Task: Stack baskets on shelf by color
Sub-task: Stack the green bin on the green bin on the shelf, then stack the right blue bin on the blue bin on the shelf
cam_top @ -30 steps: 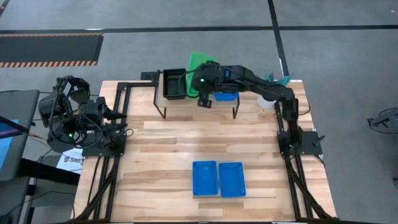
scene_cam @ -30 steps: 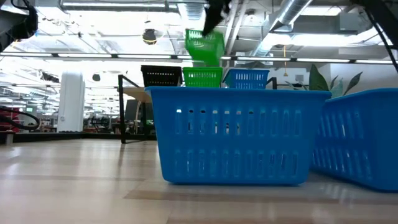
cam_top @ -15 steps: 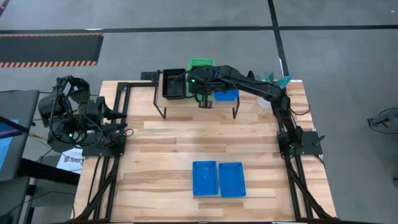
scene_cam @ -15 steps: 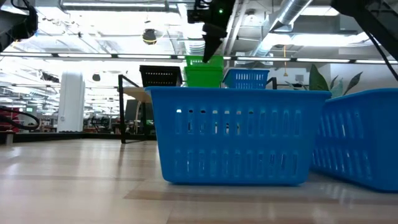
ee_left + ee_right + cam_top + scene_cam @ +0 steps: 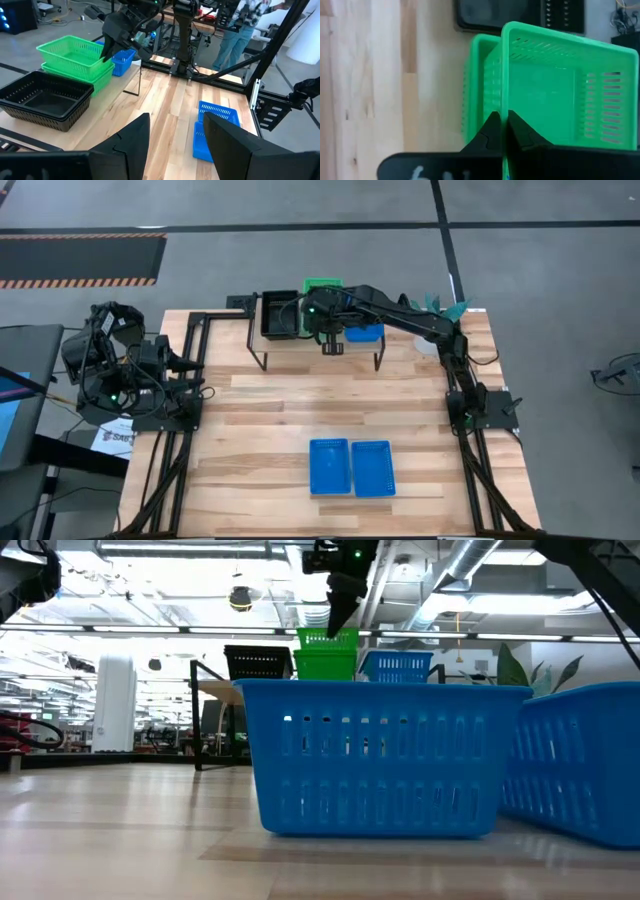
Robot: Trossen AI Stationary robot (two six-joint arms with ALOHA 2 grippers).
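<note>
Right wrist view: right hand [image 5: 502, 131] pinches level green basket's [image 5: 555, 90] rim.

Even bright overhead light, soft shadows, ceiling lights [image 5: 150, 635] glaring in low view, near blue basket [image 5: 375, 755] slightly soft

Bright green baskets [image 5: 75, 60] with slotted sides sit between black baskets [image 5: 45, 102] and a blue basket [image 5: 121, 61] on the light wood shelf [image 5: 300, 343]. Two more blue baskets [image 5: 350, 467] lie on the pale striped-plank tabletop [image 5: 270, 420].

green baskets [image 5: 75, 61] stacked, right hand [image 5: 107, 50] gripping — black baskets [image 5: 42, 100] beside
</note>
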